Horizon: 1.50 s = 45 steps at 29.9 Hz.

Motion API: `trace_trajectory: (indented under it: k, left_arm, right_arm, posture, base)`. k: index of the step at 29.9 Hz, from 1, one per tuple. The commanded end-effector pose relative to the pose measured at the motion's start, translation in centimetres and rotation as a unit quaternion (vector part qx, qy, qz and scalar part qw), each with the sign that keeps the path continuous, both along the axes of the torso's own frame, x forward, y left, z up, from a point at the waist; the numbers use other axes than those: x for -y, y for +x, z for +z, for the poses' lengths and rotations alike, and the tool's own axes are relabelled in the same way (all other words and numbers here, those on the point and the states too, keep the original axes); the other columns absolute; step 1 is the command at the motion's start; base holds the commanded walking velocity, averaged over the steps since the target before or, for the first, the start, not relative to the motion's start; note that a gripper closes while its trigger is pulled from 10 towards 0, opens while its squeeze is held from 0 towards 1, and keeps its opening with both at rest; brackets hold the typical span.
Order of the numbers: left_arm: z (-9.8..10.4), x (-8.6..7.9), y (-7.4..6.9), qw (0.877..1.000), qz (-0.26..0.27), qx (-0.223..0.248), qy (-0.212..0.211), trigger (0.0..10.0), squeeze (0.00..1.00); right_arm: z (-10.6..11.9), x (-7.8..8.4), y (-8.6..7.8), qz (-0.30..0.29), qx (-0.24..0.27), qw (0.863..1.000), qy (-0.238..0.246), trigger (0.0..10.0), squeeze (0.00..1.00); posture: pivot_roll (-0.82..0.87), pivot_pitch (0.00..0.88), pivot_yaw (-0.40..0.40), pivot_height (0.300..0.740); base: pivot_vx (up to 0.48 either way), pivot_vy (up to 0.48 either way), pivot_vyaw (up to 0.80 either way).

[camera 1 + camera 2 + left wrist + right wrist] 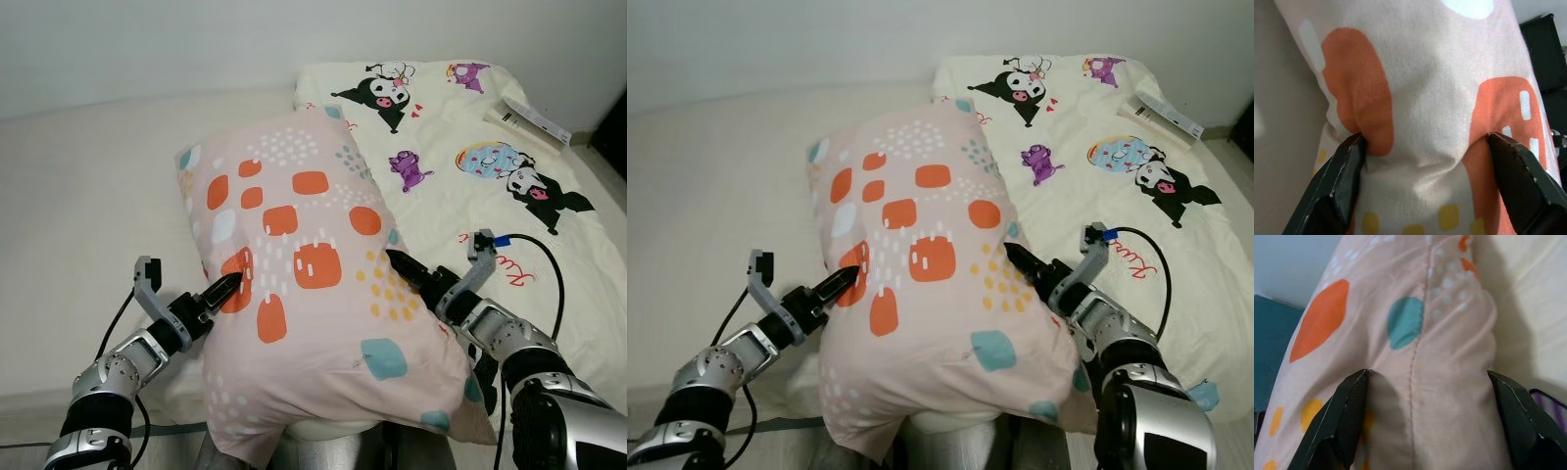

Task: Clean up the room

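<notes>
Pink patterned pillow [313, 284] lying on bed, near end over edge, L gripper [223, 290] & R gripper [407, 269] each w/ jaws wide open around opposite sides, prob. for two-sided hold since it's bulky/floppy, for repositioning beside cartoon-print blanket [460, 127].

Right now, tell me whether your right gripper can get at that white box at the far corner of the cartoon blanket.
Probably not: the right gripper is open around the pillow's edge, and the white box lies well beyond it.
</notes>
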<state>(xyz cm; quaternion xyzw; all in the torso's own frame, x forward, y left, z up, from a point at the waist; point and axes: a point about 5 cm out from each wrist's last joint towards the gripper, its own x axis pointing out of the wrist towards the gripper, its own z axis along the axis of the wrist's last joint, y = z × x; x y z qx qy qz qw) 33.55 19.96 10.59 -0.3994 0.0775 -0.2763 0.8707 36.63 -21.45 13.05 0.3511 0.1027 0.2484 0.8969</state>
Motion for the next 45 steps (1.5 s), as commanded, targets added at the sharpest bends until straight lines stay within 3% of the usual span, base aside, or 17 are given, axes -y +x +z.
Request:
trace_trajectory:
  k: [1,8,9,10,11,13,14,23,24,28,29,34,45]
  left_arm:
    - [-0.6,1.0,-0.5,1.0,-0.025,-0.006,-0.007,10.0,1.0]
    - [-0.6,2.3,-0.8,0.998,-0.066,-0.001,-0.008,10.0,1.0]
    - [-0.4,3.3,-1.0,0.995,-0.099,0.004,-0.009,10.0,1.0]
    - [-0.4,3.3,-1.0,0.995,-0.099,0.004,-0.009,10.0,1.0]
    - [-0.2,4.0,-1.2,0.993,-0.121,0.008,-0.009,10.0,1.0]
    - [-0.2,4.1,-1.3,0.992,-0.127,0.01,-0.009,10.0,1.0]
    - [-0.1,4.4,-1.4,0.991,-0.136,0.012,-0.014,10.0,0.0]
    - [-0.3,5.8,-1.8,0.986,-0.169,0.014,-0.003,10.0,0.0]
    - [-0.5,6.2,-2.0,0.985,-0.174,0.014,0.01,6.2,0.0]
    - [-0.6,6.3,-2.0,0.984,-0.175,0.014,0.017,6.2,0.0]
    - [-0.8,6.5,-2.1,0.984,-0.175,0.014,0.024,0.0,0.0]
    - [-0.7,6.7,-2.1,0.985,-0.171,0.017,0.022,0.0,0.0]
    - [0.6,7.2,-0.9,0.99,-0.106,0.063,0.068,0.0,0.0]
  right_arm:
    - [-1.9,-1.5,-0.7,0.033,-0.042,0.999,0.002,10.0,1.0]
    - [-3.6,-3.5,-1.3,0.07,-0.074,0.995,-0.005,10.0,1.0]
    - [-3.6,-4.3,-1.4,0.097,-0.07,0.993,0.007,10.0,0.15]
    - [-3.6,-4.3,-1.4,0.097,-0.07,0.993,0.007,10.0,0.15]
    - [-3.5,-4.7,-1.5,0.109,-0.067,0.992,0.015,10.0,0.0]
    - [-3.5,-4.8,-1.4,0.11,-0.067,0.992,0.018,10.0,0.0]
    - [-3.4,-5.0,-1.5,0.118,-0.066,0.991,0.026,10.0,0.0]
    - [-3.6,-5.8,-2.2,0.168,-0.074,0.981,0.065,10.0,0.0]
    - [-3.7,-5.8,-2.3,0.175,-0.074,0.979,0.068,0.9,0.0]
    - [-3.7,-5.8,-2.4,0.177,-0.074,0.979,0.069,0.9,0.0]
    - [-3.7,-5.7,-2.4,0.18,-0.074,0.978,0.07,0.0,0.0]
    - [-3.7,-5.4,-2.5,0.181,-0.074,0.978,0.072,0.0,0.0]
    - [-2.7,-4.6,-1.9,0.162,-0.035,0.985,0.042,0.0,0.0]
  posture:
    - [0.09,0.368,0.065,0.612]
    - [0.1,0.362,0.065,0.612]
    - [0.1,0.36,0.068,0.612]
    - [0.1,0.36,0.068,0.612]
    - [0.1,0.359,0.067,0.612]
    - [0.1,0.359,0.067,0.612]
    - [0.1,0.355,0.067,0.612]
    - [0.1,0.349,0.068,0.612]
    - [0.1,0.347,0.07,0.612]
    - [0.1,0.346,0.07,0.612]
    - [0.1,0.344,0.071,0.612]
    - [0.09,0.338,0.07,0.612]
    - [0.07,0.271,0.072,0.612]
  base:
    - [0.0,0.0,0.0]
    - [0.0,0.0,0.0]
    - [0.0,0.0,0.0]
    - [0.0,0.0,0.0]
    - [0.0,0.0,0.0]
    - [0.0,0.0,0.0]
    - [0.0,0.0,0.0]
    - [0.0,0.0,0.0]
    - [0.0,0.0,0.0]
    - [0.0,0.0,0.0]
    - [0.0,0.0,0.0]
    - [0.0,0.0,0.0]
    - [0.0,0.0,0.0]
